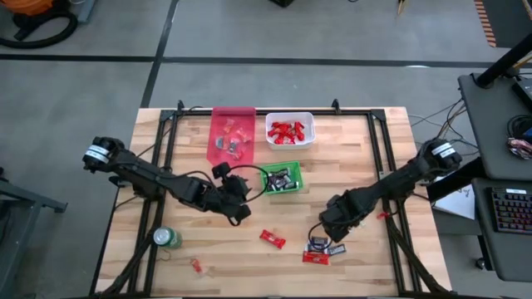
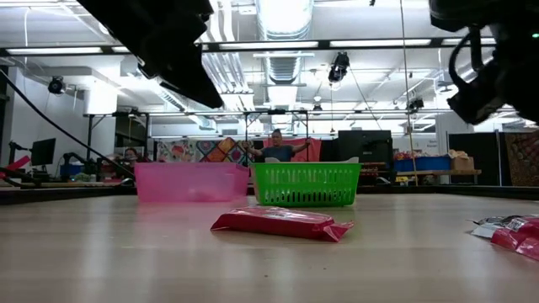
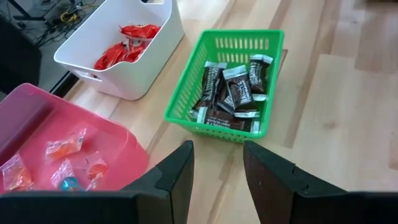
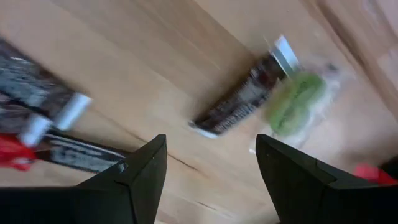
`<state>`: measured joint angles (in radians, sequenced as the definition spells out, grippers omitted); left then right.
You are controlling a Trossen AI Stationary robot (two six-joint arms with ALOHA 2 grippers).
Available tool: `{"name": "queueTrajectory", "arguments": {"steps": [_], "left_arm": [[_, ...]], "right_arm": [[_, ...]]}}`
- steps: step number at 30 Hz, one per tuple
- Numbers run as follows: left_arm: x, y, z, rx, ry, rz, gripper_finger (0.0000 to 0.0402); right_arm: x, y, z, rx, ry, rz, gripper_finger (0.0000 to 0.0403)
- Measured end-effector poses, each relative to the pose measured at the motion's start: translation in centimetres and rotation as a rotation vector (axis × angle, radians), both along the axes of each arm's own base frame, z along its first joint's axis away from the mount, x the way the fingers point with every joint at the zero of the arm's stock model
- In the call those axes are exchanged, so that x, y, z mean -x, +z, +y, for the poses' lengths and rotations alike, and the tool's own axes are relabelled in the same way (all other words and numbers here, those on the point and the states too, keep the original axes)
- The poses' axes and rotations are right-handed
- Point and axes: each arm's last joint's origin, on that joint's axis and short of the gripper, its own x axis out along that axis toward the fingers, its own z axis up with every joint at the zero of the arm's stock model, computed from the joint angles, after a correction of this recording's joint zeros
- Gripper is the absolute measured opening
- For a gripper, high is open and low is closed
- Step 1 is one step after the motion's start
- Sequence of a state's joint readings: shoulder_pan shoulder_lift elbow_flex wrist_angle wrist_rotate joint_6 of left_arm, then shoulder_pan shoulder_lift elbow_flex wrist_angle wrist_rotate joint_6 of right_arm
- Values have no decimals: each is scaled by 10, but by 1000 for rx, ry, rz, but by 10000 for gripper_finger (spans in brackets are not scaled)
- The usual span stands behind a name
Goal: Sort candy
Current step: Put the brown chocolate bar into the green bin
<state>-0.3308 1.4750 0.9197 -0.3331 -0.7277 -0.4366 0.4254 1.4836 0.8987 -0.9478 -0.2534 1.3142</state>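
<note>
three bins sort by wrapper; right gripper [image 1: 332, 233] spread over loose dark candy [image 4: 239, 106], left gripper [image 3: 217, 165] parted, empty, near green bin [image 3: 186, 112].

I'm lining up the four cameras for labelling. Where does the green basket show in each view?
High view: green basket at table centre, below the white bin, right of the left gripper.
Low view: mid-picture at the far edge, right of the pink bin.
Left wrist view: upper middle, holding dark candy.
Right wrist view: not in it.
Shared landmark: the pink bin beside it.
</note>
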Motion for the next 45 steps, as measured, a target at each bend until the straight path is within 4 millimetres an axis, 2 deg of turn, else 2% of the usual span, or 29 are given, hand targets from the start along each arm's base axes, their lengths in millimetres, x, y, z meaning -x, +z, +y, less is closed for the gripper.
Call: {"name": "queueTrajectory", "arguments": {"steps": [7,12,18,26,30,37,45], "left_arm": [[0,0,0,-3,-3,3,123],[0,0,0,7,5,-4,123],[0,0,0,10,7,-7,123],[-1,1,-1,20,12,-24,123],[-2,1,-1,22,12,-30,123],[-4,3,-2,33,11,-60,123],[-5,4,-2,47,17,-81,123]], "right_arm": [[-1,-9,1,81,-22,8,234],[-3,-19,2,102,-31,45,206],[-7,-31,3,110,14,75,140],[-10,-32,5,86,65,35,25],[-10,-23,5,73,87,-20,17],[-17,14,1,126,175,-235,17],[-37,60,-10,302,365,-719,18]]}}
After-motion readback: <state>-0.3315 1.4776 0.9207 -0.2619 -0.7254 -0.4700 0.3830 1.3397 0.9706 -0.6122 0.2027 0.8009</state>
